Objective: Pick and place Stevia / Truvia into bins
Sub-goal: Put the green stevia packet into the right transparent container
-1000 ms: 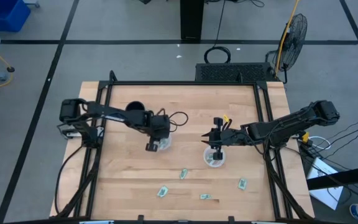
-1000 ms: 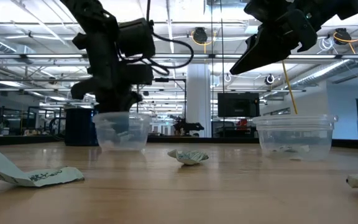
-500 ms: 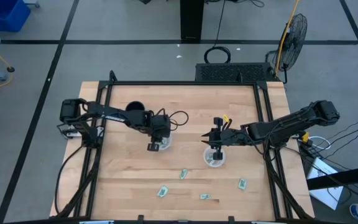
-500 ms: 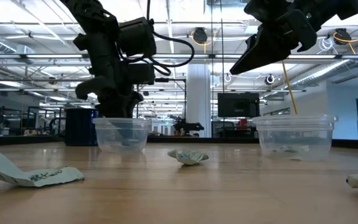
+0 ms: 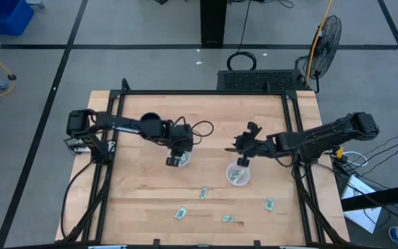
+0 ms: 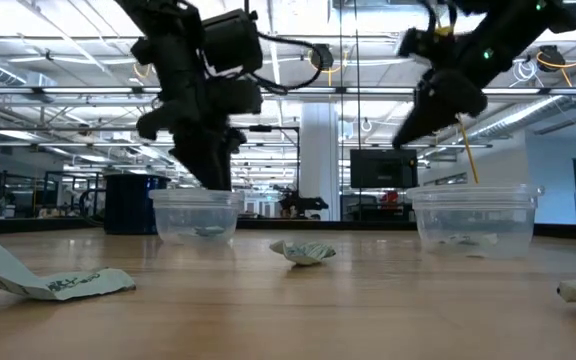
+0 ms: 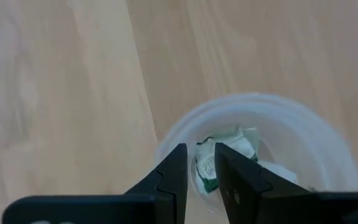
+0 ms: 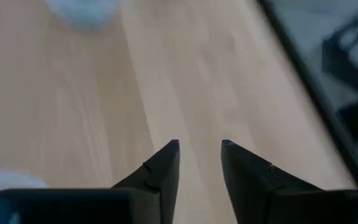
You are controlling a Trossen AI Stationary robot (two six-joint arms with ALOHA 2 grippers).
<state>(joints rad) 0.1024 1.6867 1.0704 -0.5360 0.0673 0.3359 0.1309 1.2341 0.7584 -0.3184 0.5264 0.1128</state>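
Left gripper [image 7: 199,163], jaws narrowly parted and empty above the cup [image 7: 319,134], should pinch light, crumpling packets [image 5: 180,214] across 1 flat middle

Pale wood table [image 5: 206,131]; clear plastic bins [image 6: 476,218]; crumpled paper packets [image 6: 303,252].

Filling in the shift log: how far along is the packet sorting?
Partly done. Both cups hold packets: the left cup under the left gripper, and the right cup beside the right gripper. Neither gripper's fingers grip anything; both pairs stand slightly apart. Four loose packets remain on the table.
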